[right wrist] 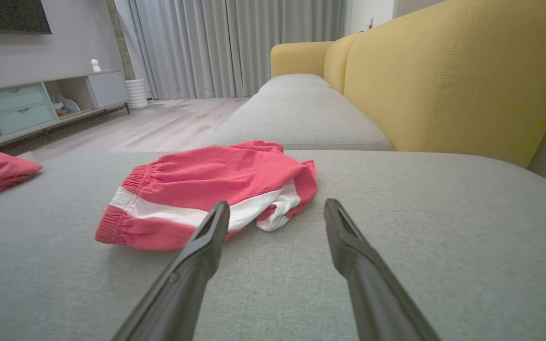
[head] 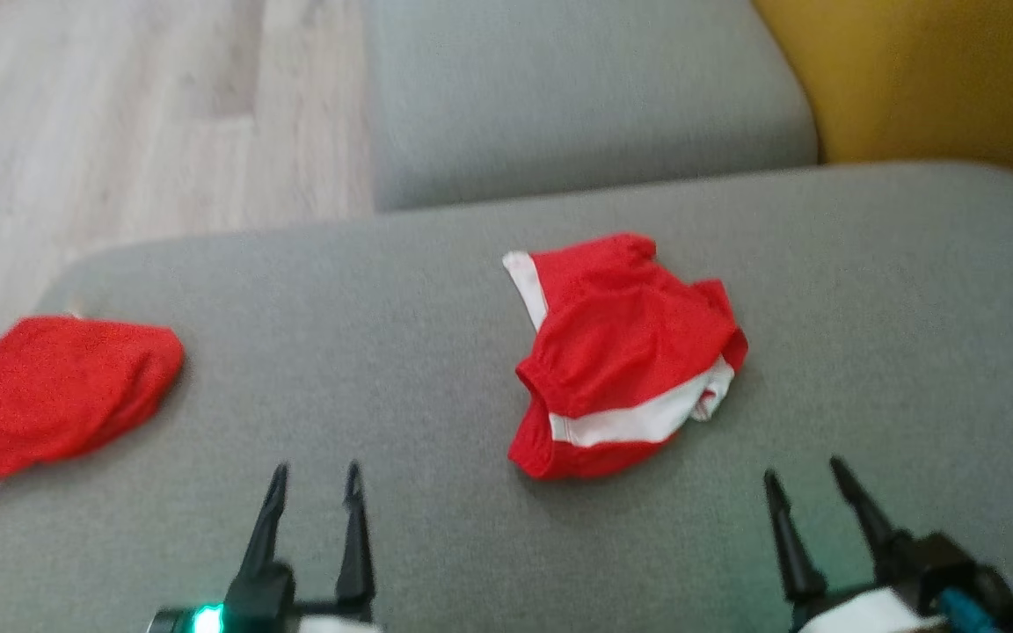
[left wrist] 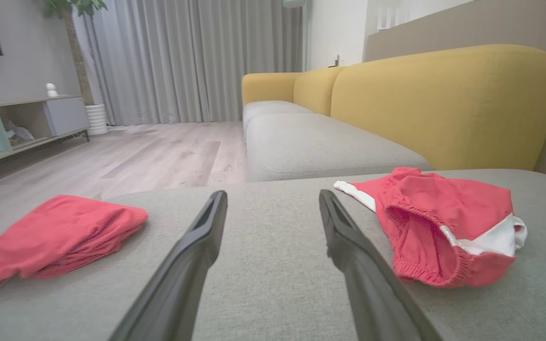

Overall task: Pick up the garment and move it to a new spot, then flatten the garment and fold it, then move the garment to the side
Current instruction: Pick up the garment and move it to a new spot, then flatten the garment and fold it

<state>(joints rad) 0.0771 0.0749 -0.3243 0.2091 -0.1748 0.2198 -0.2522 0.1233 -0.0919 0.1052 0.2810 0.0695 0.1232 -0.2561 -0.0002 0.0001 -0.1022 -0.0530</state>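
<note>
Head view: garment (head: 621, 352) crumpled on the cushion (head: 867, 308), ahead between left pincer (head: 315, 479) and right pincer (head: 804, 475), both spread and empty; left wrist view puts it ahead-right; right wrist view, just ahead-left, so right looks nearer.

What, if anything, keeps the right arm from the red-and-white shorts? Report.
Probably nothing: the right gripper has its fingers open, and bare grey cushion lies between it and the shorts, ahead to its left.

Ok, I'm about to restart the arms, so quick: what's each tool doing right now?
Left tool: open, holding nothing.
Right tool: open, holding nothing.
</note>
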